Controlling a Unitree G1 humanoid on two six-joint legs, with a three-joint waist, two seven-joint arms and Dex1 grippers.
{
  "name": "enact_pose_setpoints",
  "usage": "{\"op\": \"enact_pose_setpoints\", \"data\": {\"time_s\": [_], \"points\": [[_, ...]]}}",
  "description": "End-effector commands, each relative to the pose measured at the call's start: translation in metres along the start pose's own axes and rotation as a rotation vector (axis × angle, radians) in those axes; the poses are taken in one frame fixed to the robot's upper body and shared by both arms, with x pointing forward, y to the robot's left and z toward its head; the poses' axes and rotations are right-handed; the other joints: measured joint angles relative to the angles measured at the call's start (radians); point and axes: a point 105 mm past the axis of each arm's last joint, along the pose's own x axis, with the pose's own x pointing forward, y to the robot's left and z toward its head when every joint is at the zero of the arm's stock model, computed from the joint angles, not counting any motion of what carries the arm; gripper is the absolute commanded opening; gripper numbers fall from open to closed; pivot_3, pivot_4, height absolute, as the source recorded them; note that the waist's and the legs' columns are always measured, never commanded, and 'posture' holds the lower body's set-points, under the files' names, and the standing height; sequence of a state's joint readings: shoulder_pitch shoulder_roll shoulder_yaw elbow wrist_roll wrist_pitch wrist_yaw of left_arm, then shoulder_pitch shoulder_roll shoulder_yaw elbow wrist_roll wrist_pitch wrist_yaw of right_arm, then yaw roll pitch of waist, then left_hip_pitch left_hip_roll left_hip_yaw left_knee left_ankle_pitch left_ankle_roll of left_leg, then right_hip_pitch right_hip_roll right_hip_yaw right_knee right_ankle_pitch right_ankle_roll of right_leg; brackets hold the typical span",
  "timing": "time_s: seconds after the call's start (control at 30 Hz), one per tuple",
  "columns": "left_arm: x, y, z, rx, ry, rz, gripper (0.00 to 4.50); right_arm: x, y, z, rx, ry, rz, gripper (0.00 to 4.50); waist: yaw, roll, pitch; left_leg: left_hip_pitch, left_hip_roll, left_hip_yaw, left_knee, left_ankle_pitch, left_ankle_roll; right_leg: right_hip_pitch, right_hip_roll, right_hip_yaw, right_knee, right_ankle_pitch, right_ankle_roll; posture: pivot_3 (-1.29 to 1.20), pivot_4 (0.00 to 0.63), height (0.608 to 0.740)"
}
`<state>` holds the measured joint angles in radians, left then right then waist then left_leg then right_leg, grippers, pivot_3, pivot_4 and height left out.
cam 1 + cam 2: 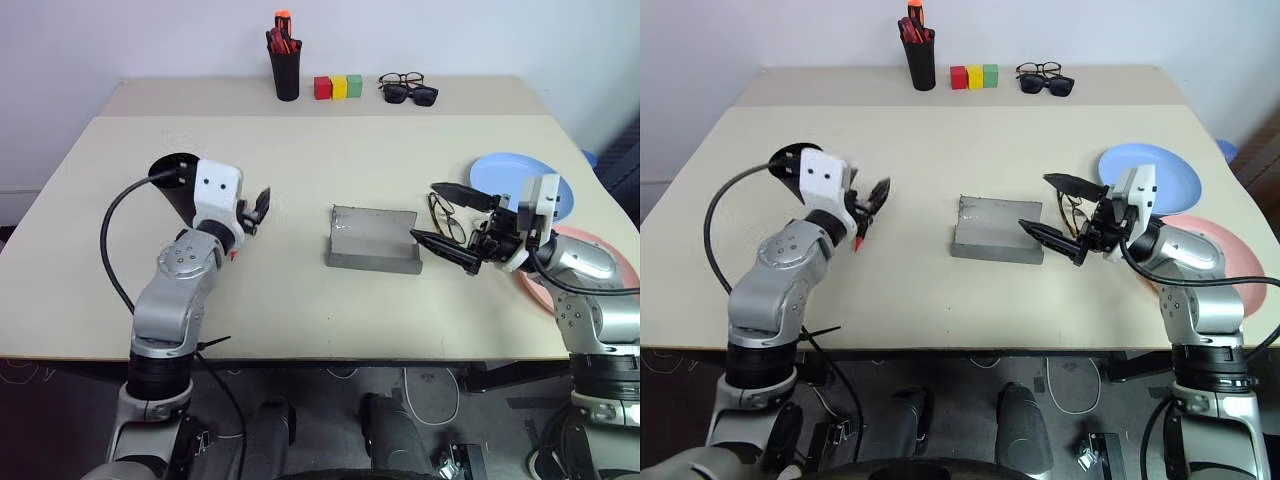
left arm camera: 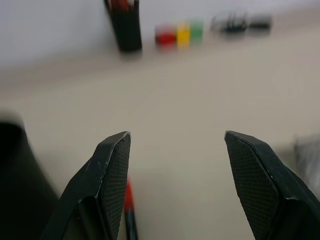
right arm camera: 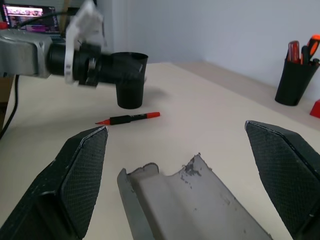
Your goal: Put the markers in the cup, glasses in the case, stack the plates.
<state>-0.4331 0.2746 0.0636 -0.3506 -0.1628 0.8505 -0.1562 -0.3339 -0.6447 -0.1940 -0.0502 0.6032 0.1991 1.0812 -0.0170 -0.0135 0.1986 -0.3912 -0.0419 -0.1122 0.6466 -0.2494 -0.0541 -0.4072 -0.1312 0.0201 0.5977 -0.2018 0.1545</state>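
Observation:
A black marker with a red cap (image 3: 130,118) lies flat on the table beside the wide black cup (image 3: 131,80). My left gripper (image 1: 258,208) hovers level just over that marker, open and empty; the wrist hides part of the cup (image 1: 172,183). The grey case (image 1: 372,240) lies open at mid-table. Thin wire-framed glasses (image 1: 447,218) rest on the table to its right. Beside them my right gripper (image 1: 423,211) is wide open, pointing toward the case and holding nothing. The light blue plate (image 1: 510,172) and the salmon pink plate (image 1: 1230,238) lie side by side at the right edge.
Along the back of the table stand a narrow black holder with red and orange pens (image 1: 285,62), red, yellow and green blocks (image 1: 338,87), and two dark pairs of eyewear (image 1: 408,90). Bare tabletop stretches between the cup and the case.

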Motion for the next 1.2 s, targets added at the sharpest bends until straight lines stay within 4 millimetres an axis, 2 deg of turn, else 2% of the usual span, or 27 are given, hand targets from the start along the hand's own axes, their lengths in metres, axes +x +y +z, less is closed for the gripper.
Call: {"op": "enact_pose_setpoints", "data": {"time_s": [0.03, 0.27, 0.4, 0.5, 0.63, 0.83, 0.9, 0.97, 1.07, 1.13, 1.2], "points": [[-0.007, 0.018, -0.015, -0.053, 0.136, 0.082, 3.04, -0.007, -0.004, 0.010, -0.049, -0.016, -0.031, 4.50, 0.001, 0.000, 0.000, 0.000, 0.000, 0.000, 0.000, 0.000, 0.000, 0.000, 0.000, 0.000, 0.000, 0.000, 0.000, 0.00, 0.150, 0.739], [-0.002, 0.029, -0.040, -0.201, 0.338, 0.203, 3.04, -0.009, -0.002, 0.007, -0.045, -0.006, -0.040, 4.50, 0.004, 0.000, 0.000, 0.000, 0.000, -0.001, 0.000, 0.000, 0.000, 0.000, 0.000, -0.001, 0.000, 0.000, 0.000, 0.00, 0.150, 0.739], [0.009, 0.024, -0.046, -0.261, 0.421, 0.238, 3.04, -0.010, -0.003, 0.008, -0.050, -0.003, -0.050, 4.50, 0.005, 0.000, 0.000, 0.000, 0.000, -0.001, 0.000, 0.000, 0.000, 0.000, 0.000, -0.001, -0.001, 0.000, 0.000, 0.00, 0.150, 0.739], [0.017, 0.017, -0.049, -0.305, 0.485, 0.244, 2.15, -0.011, -0.004, 0.009, -0.051, 0.000, -0.054, 4.50, 0.004, 0.000, 0.000, 0.000, 0.000, -0.001, 0.000, 0.000, 0.000, 0.000, 0.000, -0.001, -0.001, 0.000, 0.000, 0.00, 0.150, 0.739], [0.028, 0.007, -0.037, -0.302, 0.480, 0.199, 0.14, -0.013, -0.003, 0.010, -0.056, 0.005, -0.061, 4.50, 0.003, 0.000, 0.000, 0.000, 0.000, -0.001, 0.000, 0.000, 0.000, 0.000, 0.000, -0.001, -0.001, 0.000, 0.000, 0.00, 0.150, 0.739], [0.027, -0.002, -0.030, -0.290, 0.472, 0.126, 0.03, -0.016, -0.003, 0.010, -0.057, 0.009, -0.079, 4.50, 0.003, 0.000, 0.000, 0.000, 0.000, -0.001, 0.000, 0.000, 0.000, 0.000, 0.000, 0.000, -0.001, 0.000, 0.000, 0.00, 0.150, 0.739], [0.026, -0.008, -0.020, -0.220, 0.404, 0.071, 0.03, -0.017, -0.002, 0.010, -0.056, 0.010, -0.083, 4.50, 0.003, 0.000, 0.000, 0.000, 0.000, -0.001, 0.000, 0.000, 0.000, 0.000, 0.000, 0.000, -0.001, 0.000, 0.000, 0.00, 0.150, 0.739], [0.022, -0.026, 0.003, -0.128, 0.257, -0.052, 0.03, -0.018, -0.001, 0.009, -0.054, 0.011, -0.089, 4.50, 0.003, 0.000, 0.000, 0.000, 0.000, -0.001, -0.001, 0.000, -0.001, 0.000, 0.000, 0.000, -0.001, 0.000, 0.000, 0.00, 0.150, 0.739], [0.005, -0.041, 0.065, 0.089, -0.215, -0.094, 0.03, -0.018, -0.002, 0.008, -0.053, 0.009, -0.098, 4.50, 0.005, 0.000, 0.000, -0.001, 0.000, 0.000, -0.001, 0.000, -0.001, -0.001, 0.000, 0.000, -0.001, 0.000, 0.000, 0.00, 0.150, 0.739], [-0.008, -0.044, 0.085, 0.208, -0.419, -0.069, 0.03, -0.017, -0.003, 0.008, -0.052, 0.006, -0.101, 4.50, 0.006, 0.000, 0.000, -0.001, 0.000, 0.000, -0.001, 0.000, -0.001, -0.001, 0.000, 0.000, -0.002, 0.000, -0.001, 0.00, 0.150, 0.739], [-0.012, -0.029, 0.094, 0.252, -0.531, 0.047, 0.03, -0.014, -0.004, 0.008, -0.053, -0.004, -0.100, 4.50, 0.006, 0.000, 0.000, -0.001, 0.000, 0.000, -0.001, 0.000, -0.001, 0.000, 0.000, 0.001, -0.002, 0.000, -0.002, 0.00, 0.150, 0.739]]}}
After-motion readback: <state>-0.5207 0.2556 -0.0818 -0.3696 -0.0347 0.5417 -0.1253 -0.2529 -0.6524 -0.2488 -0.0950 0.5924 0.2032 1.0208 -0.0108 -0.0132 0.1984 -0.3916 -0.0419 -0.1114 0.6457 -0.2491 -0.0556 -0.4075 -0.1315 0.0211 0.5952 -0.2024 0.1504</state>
